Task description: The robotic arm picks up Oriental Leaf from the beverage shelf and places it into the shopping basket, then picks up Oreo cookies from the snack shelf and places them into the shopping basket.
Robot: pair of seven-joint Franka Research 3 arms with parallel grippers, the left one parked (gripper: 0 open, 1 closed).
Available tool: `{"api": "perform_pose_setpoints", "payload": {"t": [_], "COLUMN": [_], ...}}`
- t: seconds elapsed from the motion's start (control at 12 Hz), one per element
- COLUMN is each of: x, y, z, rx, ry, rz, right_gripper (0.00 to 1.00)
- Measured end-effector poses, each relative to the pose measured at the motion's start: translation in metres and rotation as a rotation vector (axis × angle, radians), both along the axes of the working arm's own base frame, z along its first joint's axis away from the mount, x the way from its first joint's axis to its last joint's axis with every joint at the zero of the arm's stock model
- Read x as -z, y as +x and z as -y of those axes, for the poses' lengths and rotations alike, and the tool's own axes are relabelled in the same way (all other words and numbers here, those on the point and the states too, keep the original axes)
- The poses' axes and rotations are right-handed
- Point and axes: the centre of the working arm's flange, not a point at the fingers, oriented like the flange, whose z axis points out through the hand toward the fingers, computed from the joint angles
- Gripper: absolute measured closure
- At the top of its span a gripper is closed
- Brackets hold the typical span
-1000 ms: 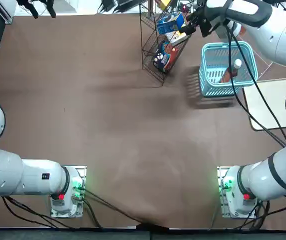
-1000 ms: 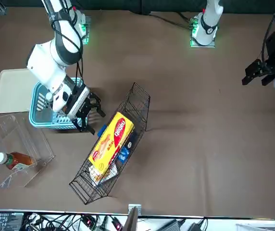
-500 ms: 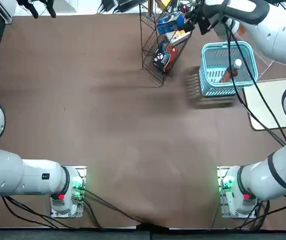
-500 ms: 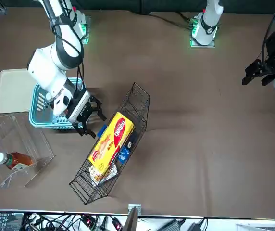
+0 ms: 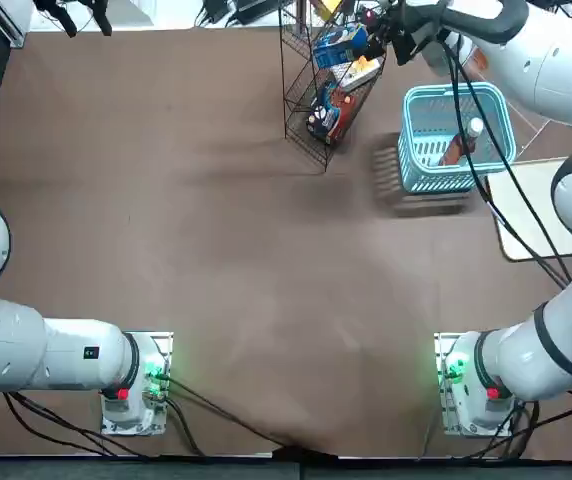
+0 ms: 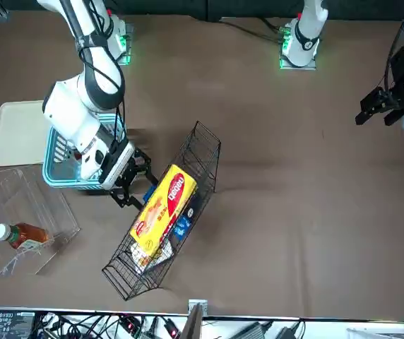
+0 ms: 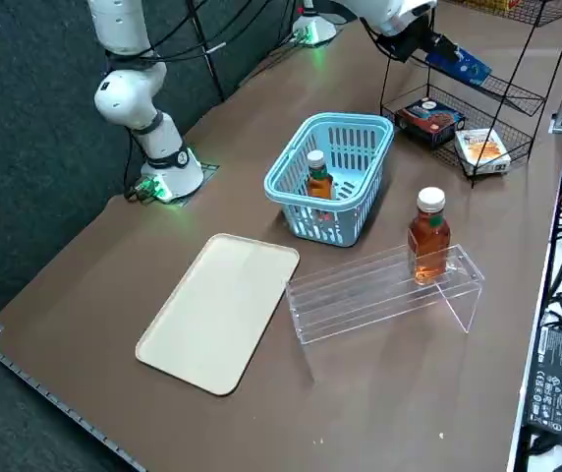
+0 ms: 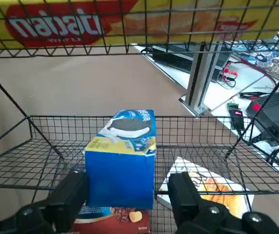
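The Oreo cookies (image 8: 122, 161) are a blue box standing on a middle tier of the black wire snack shelf (image 8: 129, 117). My right gripper (image 8: 126, 189) is open right in front of the box, with one finger at each side of it. From overhead, the gripper (image 5: 391, 38) is at the rack's (image 5: 306, 110) right side, next to the blue box (image 5: 338, 45). One Oriental Leaf bottle (image 7: 318, 177) stands in the turquoise shopping basket (image 7: 286, 192). A second bottle (image 7: 428, 236) stands on the clear beverage shelf (image 7: 379, 290).
A flat yellow box (image 6: 163, 208) lies on the rack's top tier. A red-and-dark packet (image 7: 430, 115) and a white-and-orange packet (image 7: 481, 147) lie on its bottom tier. A cream tray (image 7: 222, 310) lies beside the basket. Black cables trail over the basket (image 5: 406, 130).
My right gripper has moved away from the basket, closer to the wire rack and the blue box. The bottles and the basket have stayed put.
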Motion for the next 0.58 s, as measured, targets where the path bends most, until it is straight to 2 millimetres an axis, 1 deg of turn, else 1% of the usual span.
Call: {"api": "perform_pose_setpoints", "payload": {"t": [0.25, 0.58], "x": [0.001, 0.003], "y": [0.003, 0.005], "z": [-0.002, -0.011], "rx": [-0.001, -0.011], "ry": [0.002, 0.005], "rz": [0.001, 0.002], "right_gripper": [0.00, 0.00]}}
